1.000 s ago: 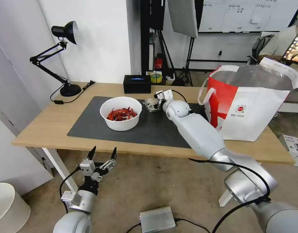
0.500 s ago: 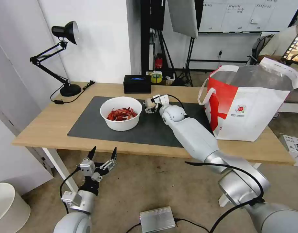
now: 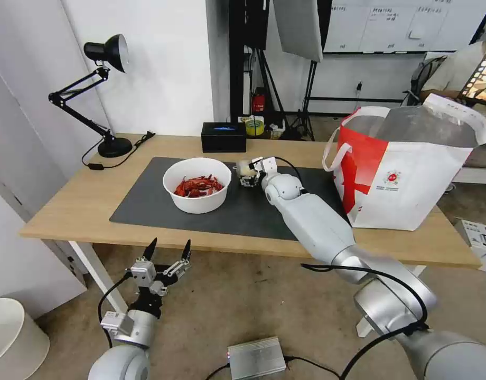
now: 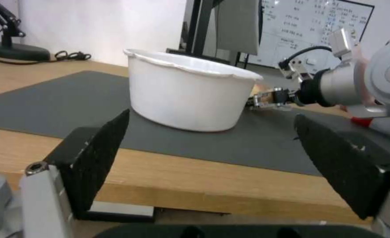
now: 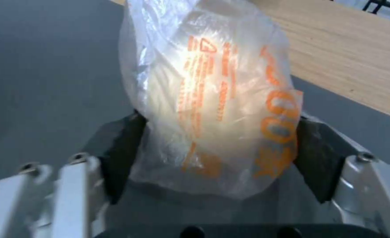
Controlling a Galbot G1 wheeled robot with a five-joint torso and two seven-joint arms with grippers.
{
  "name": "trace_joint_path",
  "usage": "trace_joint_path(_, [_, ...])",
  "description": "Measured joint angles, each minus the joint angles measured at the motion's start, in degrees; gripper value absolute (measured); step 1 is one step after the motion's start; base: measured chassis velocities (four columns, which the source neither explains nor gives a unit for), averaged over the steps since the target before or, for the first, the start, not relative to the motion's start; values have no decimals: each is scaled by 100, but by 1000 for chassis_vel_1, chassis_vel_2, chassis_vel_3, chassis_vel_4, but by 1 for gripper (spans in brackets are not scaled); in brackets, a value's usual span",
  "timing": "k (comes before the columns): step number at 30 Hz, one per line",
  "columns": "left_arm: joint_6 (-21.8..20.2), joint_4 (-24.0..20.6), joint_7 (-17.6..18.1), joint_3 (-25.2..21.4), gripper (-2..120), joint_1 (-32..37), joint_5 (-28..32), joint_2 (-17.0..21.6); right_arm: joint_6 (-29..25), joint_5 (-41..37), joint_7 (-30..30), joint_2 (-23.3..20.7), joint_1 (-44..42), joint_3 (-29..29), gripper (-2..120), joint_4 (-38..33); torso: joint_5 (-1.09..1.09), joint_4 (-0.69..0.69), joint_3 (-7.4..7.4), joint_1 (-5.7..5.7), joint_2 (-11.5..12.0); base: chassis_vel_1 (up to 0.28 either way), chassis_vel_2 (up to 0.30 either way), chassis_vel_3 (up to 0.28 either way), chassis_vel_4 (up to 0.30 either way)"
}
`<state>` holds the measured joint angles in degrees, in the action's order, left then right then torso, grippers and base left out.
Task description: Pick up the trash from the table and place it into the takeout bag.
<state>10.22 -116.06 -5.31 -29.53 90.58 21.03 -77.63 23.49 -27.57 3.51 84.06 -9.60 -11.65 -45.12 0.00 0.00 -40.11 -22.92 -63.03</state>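
Right gripper over dark mat, beside bowl; fingers closing on plastic wad. Step: pickup. Next probably: lift, carry to takeout bag at right end of desk. Left gripper below desk edge, fingers open.

The long table has a light wood top on white legs, with a large dark grey mat spread across its middle. On the mat stands a white round bowl of red crayfish shells. On the bare wood rest a black desk lamp at the far left, a small black rectangular box behind the mat, and the white takeout bag with its red side panel at the right end.
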Motion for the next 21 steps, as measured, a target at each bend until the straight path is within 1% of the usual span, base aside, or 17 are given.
trace_joint_path(2, [7,8,-2,0,100,6,-9,-10,-22,4,-4,46,0,9,62,41,0,0,0,0,0,0,0,0,0])
trace_joint_path(3, [8,8,-2,0,100,7,-10,-12,-26,4,-4,52,0,10,58,48,0,0,0,0,0,0,0,0,0])
trace_joint_path(4, [8,8,-2,0,100,7,-10,-12,-26,4,-4,52,0,10,58,48,0,0,0,0,0,0,0,0,0])
trace_joint_path(6, [12,8,-5,4,100,16,-22,-27,-61,7,-5,73,1,14,47,86,0,0,0,0,0,0,0,0,0])
trace_joint_path(8, [14,11,-7,6,100,18,-31,-29,-83,8,-5,75,2,14,39,93,0,0,0,0,0,0,0,0,0])
trace_joint_path(9, [14,11,-7,6,100,18,-31,-29,-83,8,-5,75,2,14,39,93,0,0,0,0,0,0,0,0,0])
trace_joint_path(12, [16,16,-9,12,100,17,-35,-28,-118,9,-5,74,3,14,24,97,0,0,0,0,0,0,0,0,0])
trace_joint_path(13, [16,16,-9,12,100,17,-35,-28,-118,9,-5,74,3,14,24,97,0,0,0,0,0,0,0,0,0])
trace_joint_path(18, [16,25,-10,34,100,3,-38,-20,-163,7,10,39,3,13,5,83,0,0,0,0,0,0,0,0,0])
trace_joint_path(21, [16,27,-11,39,100,2,-38,-15,-186,0,24,1,-16,12,3,31,0,0,0,0,0,0,0,0,0])
